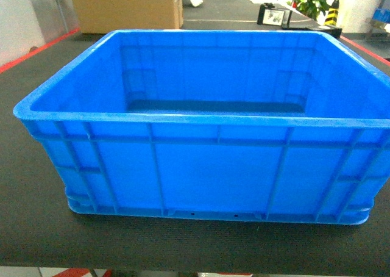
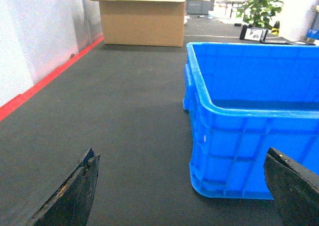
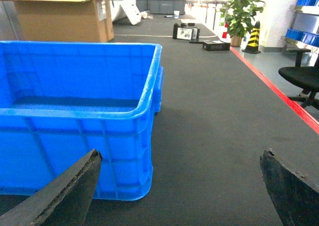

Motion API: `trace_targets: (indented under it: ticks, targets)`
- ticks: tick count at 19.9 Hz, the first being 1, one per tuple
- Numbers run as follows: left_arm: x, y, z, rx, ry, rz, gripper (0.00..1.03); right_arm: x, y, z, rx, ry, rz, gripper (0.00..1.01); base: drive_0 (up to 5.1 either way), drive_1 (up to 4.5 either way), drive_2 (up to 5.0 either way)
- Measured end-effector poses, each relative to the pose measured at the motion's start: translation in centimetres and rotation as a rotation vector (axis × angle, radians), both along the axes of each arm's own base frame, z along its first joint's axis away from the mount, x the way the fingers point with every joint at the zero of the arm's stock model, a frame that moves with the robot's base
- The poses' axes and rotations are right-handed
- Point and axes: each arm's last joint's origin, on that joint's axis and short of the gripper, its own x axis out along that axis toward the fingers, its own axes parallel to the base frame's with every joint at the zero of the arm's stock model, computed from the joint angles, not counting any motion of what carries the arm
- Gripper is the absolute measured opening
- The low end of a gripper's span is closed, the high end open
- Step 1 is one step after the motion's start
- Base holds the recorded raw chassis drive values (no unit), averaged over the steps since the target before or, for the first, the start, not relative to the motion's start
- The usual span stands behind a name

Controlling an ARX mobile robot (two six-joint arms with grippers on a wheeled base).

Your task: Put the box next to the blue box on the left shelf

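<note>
Crate (image 1: pixel 207 167) sits square ahead on the dark mat (image 1: pixel 36 228), one of it, open top, nothing inside, and neither arm touches it. The left gripper (image 2: pixel 184 186) hangs with jaws spread wide, low by the crate's near left corner. The right gripper (image 3: pixel 179 186) is likewise spread, low by the near right corner. Both hold nothing.

The step looks like the two-arm pickup. Doing it well likely means bringing each gripper in at matched height to opposite side walls, catching under the thick rim or on a rib, and closing evenly so the crate lifts level and does not twist.

Count: one crate, two grippers, one large cardboard box (image 3: pixel 65 19) behind, one plant (image 3: pixel 241 9), one striped cone (image 3: pixel 254 37). A shelf with more blue boxes shows at far right.
</note>
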Motion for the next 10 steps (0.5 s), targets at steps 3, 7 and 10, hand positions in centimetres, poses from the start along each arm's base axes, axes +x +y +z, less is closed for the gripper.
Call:
trace_targets:
  ticks: [3,7,10]
  targets:
    - [0.0,0.0,0.0,0.0,0.0,0.0,0.98,0.0,0.0,0.0,0.0,0.0,0.0,0.98,0.0,0.0,0.0]
    - [0.0,0.0,0.0,0.0,0.0,0.0,0.98,0.0,0.0,0.0,0.0,0.0,0.0,0.98,0.0,0.0,0.0]
    - [0.48,-0.62,-0.34,-0.016,0.235,0.204,0.98,0.32,0.67,-0.63,-0.022,0.269,-0.21,0.98,0.0,0.0,0.0]
